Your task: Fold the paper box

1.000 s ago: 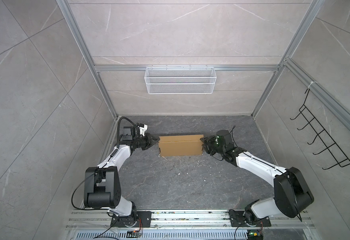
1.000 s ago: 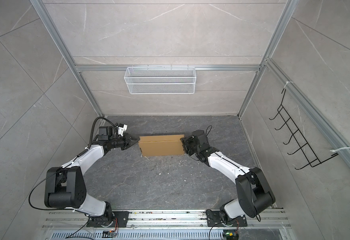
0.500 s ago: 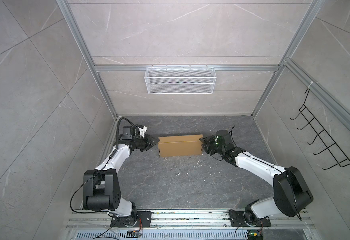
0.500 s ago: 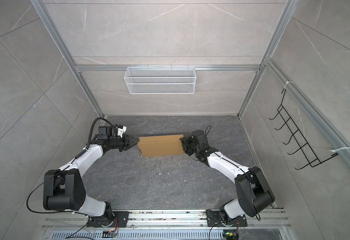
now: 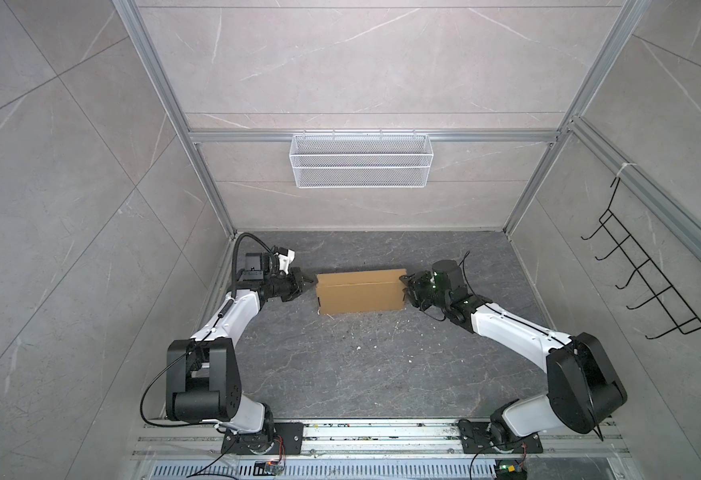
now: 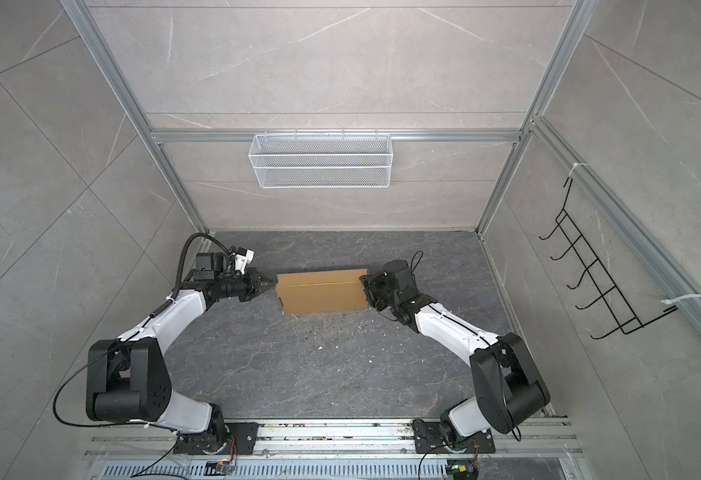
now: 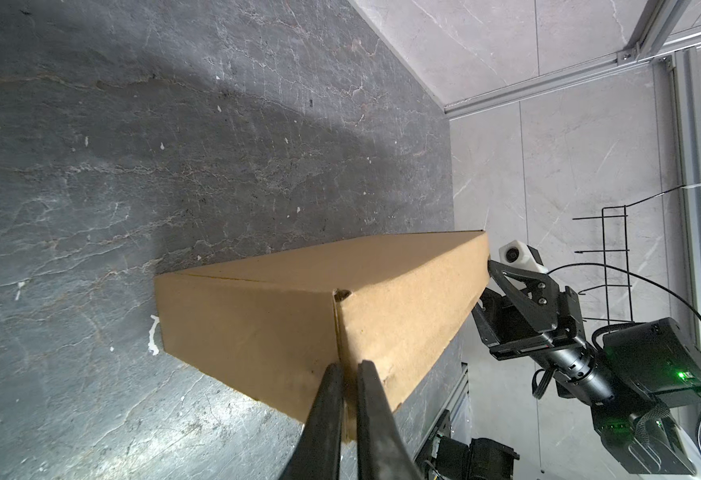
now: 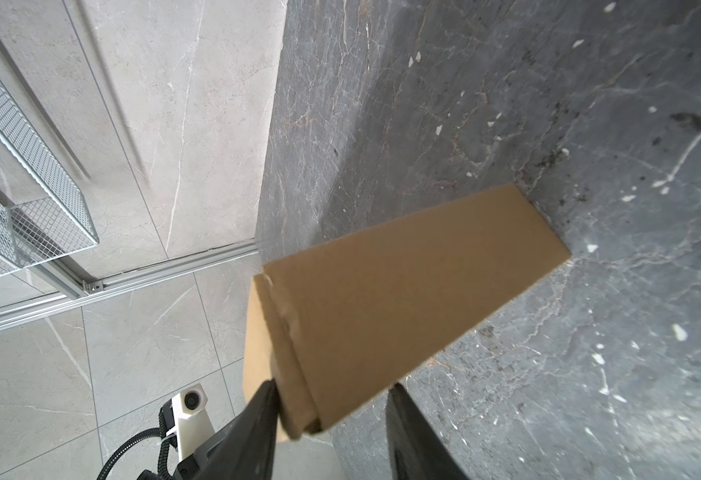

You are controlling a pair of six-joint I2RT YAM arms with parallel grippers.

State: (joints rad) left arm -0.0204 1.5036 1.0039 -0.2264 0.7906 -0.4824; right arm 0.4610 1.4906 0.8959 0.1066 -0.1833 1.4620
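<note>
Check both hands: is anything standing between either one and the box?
Nothing visible does. The left hand, its jaws nearly closed, is right up against the left end of the box. The right hand already has its jaws open around the box's right end, so no gap is left for anything to block.

Left arm (image 5: 236, 311): reaching far, low, pointing right.
Left gripper (image 7: 348, 368): I see it closed.
Right arm (image 5: 506, 328): reaching far, pointing left.
Right gripper (image 8: 332, 384): jaws partly apart; grip I cannot tell.
</note>
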